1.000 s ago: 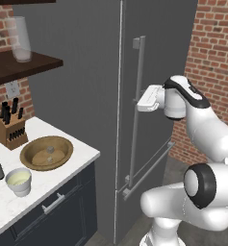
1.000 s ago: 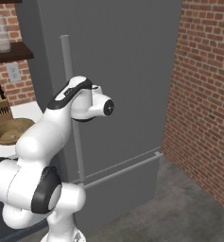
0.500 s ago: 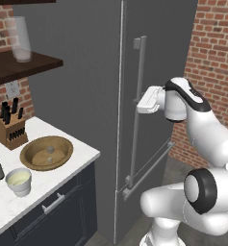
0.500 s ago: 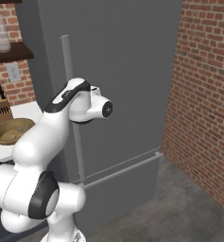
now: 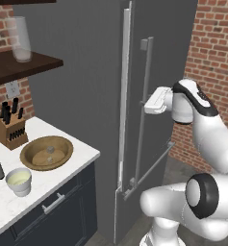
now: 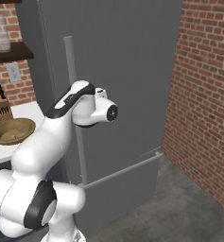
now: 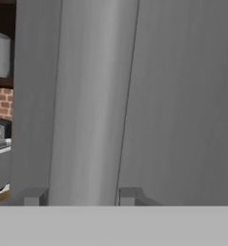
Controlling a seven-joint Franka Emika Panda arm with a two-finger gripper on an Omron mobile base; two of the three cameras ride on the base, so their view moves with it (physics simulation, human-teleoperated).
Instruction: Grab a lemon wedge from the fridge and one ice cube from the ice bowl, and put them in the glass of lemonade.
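The tall dark grey fridge (image 5: pixel 86 72) stands in front of me, and its long vertical bar handle (image 5: pixel 145 67) runs up the door. My gripper (image 5: pixel 146 104) reaches in from the right at mid height of that bar. In the hand view the handle (image 7: pixel 86 96) sits between my two fingertips (image 7: pixel 32 197), which press on it from both sides. A pale strip shows along the door's left edge. The lemon wedge is hidden. The brown ice bowl (image 5: pixel 46 153) and the small whitish glass of lemonade (image 5: pixel 19 181) sit on the counter to the left.
A knife block (image 5: pixel 9 129) stands at the back of the white counter (image 5: pixel 67 168). A dark shelf (image 5: pixel 24 65) above it carries a tall clear glass (image 5: pixel 20 38). A brick wall (image 6: pixel 203 94) closes in on the fridge's right side.
The jaws have closed onto the fridge handle. The hand and handle sit slightly further right, and the door's left edge now shows a pale strip.
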